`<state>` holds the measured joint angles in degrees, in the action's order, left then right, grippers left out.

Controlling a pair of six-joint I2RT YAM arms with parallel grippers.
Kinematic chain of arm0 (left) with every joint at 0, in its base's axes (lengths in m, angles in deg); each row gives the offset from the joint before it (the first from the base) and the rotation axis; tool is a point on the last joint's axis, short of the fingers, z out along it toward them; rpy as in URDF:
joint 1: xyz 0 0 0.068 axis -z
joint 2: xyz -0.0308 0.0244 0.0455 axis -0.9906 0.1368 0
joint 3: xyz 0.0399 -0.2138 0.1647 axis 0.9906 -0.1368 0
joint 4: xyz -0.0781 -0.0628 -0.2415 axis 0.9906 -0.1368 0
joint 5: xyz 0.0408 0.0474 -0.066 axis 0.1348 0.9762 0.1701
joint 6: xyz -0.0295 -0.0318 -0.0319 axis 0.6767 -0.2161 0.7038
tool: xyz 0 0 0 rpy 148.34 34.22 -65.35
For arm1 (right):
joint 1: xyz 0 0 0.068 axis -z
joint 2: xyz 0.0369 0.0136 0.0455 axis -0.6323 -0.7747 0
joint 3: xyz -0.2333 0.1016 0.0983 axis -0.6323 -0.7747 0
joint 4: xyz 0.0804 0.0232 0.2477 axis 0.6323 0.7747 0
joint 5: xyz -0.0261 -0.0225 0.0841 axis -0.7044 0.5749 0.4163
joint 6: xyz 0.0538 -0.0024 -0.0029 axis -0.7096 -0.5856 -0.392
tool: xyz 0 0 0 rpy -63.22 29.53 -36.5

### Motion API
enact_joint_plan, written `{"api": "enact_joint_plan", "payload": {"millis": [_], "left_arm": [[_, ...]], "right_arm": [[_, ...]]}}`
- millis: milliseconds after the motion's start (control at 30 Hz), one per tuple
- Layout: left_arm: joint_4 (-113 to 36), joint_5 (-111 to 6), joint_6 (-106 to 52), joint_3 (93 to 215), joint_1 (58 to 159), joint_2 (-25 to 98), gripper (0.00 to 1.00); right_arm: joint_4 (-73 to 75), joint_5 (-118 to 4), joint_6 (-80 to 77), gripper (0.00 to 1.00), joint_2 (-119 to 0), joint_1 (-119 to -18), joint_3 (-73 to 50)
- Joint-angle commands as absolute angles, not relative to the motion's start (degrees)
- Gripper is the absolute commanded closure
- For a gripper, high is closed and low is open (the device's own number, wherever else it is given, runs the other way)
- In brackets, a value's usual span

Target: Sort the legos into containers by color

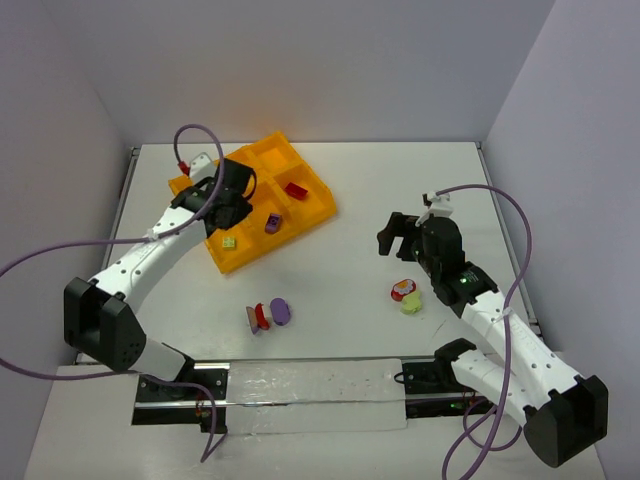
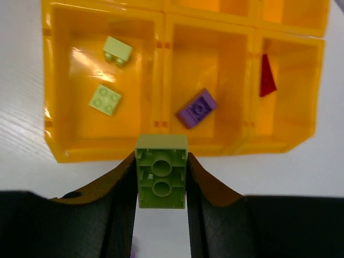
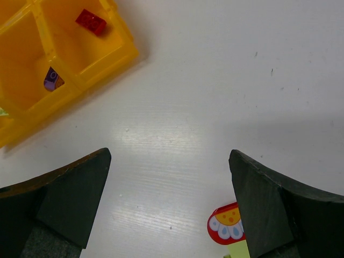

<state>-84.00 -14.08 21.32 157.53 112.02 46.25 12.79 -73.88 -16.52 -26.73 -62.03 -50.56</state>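
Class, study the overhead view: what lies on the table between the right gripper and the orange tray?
Nothing: bare white table separates the right gripper from the tray, clearest in the overhead and right wrist views.

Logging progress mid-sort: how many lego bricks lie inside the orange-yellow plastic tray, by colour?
Yellow-green studded plastic bricks: 2
Purple studded plastic brick: 1
Red plastic brick: 1
Total in view: 4
Not counted: the held yellow-green brick, in the left jaws.

A white table (image 1: 400, 180) stands between pale lilac walls (image 1: 330, 60); along its near edge lies a glossy strip (image 1: 310, 395), possibly plastic film.
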Motion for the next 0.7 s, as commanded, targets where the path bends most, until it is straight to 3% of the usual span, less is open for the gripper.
{"api": "enact_joint_plan", "payload": {"millis": [0,133,200,333,433,667], "left_arm": [[-78.9,-18.7,17.0,152.0,104.7,46.8,0.91],[-77.6,-19.6,16.3,151.6,101.6,50.1,0.84],[-78.6,-19.5,16.8,152.8,100.6,51.7,0.75],[-77.8,-20.5,15.9,153.4,100.1,53.7,0.28],[-77.0,-22.2,14.3,153.8,100.1,53.2,0.20],[-79.9,-21.5,11.1,157.2,105.4,49.0,0.20]], "right_arm": [[9.7,-72.8,-17.3,0.02,-27.2,-61.8,-48.5],[9.6,-72.6,-17.4,0.02,-27.3,-61.7,-48.7],[9.9,-72.8,-17.3,0.02,-27.3,-61.7,-48.7],[10.6,-73.2,-17.0,0.02,-26.9,-61.7,-49.2],[11.8,-72.7,-17.3,0.02,-27.3,-61.7,-48.8],[21.5,-75.9,-24.0,0.04,-28.1,-61.9,-49.6]]}}
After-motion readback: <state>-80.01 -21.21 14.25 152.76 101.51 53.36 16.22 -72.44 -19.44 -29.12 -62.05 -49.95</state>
